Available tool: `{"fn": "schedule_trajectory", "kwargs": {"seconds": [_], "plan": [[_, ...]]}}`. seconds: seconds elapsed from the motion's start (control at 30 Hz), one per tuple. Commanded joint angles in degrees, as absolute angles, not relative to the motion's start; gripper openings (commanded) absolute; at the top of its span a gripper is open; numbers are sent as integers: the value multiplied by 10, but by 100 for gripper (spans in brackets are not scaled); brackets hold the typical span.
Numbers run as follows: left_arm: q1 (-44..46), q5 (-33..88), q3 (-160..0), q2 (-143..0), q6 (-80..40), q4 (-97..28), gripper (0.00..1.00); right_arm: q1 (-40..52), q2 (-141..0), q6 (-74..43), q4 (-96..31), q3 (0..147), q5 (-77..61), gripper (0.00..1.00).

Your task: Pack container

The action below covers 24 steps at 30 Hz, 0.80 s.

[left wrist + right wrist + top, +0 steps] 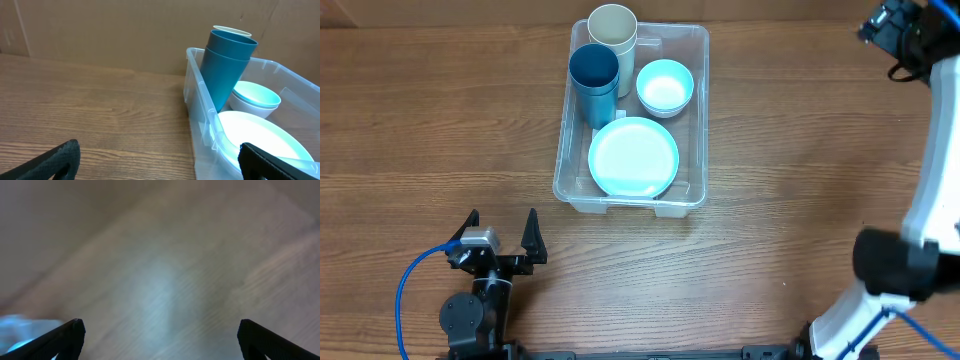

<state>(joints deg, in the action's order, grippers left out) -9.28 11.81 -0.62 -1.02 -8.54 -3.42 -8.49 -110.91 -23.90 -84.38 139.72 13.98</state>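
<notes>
Left fingers (pixel 533 238), right fingers (pixel 60 337) wide apart, empty.

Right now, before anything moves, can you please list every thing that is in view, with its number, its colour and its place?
container: one, clear plastic, on the middle of the table, far side
blue cup: one seen (perhaps two nested, cannot tell), dark blue, in the container, left side
cream cup: one, cream, in the container, far end, behind the blue cup
bowls: two, nested, pale blue-white, in the container, right of the blue cup
plate: one, pale blue-white, in the container, near end
table: one, brown wood, under everything
cables: two, blue, one beside each arm
left tool: one, black, open, near edge, in front of the container
right tool: one, black, open, above the table, holding nothing
</notes>
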Motion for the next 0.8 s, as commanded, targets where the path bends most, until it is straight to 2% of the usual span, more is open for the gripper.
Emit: {"fn": "schedule_trajectory", "kwargs": {"seconds": [0.0, 0.2, 0.37, 0.63, 0.77], "plan": [[-97, 120, -3, -3, -73, -32, 100, -42, -991, -235, -781, 1362, 163, 100], [-97, 120, -3, -3, -73, -32, 100, 25, -812, -194, -573, 1125, 138, 100], [-97, 120, -3, -3, -73, -32, 100, 44, -615, -194, -373, 811, 104, 100], [-97, 120, -3, -3, -73, -32, 100, 45, -335, -179, -176, 401, 74, 100], [-97, 120, -3, -3, -73, -32, 100, 45, -229, -175, -112, 273, 69, 100]]}}
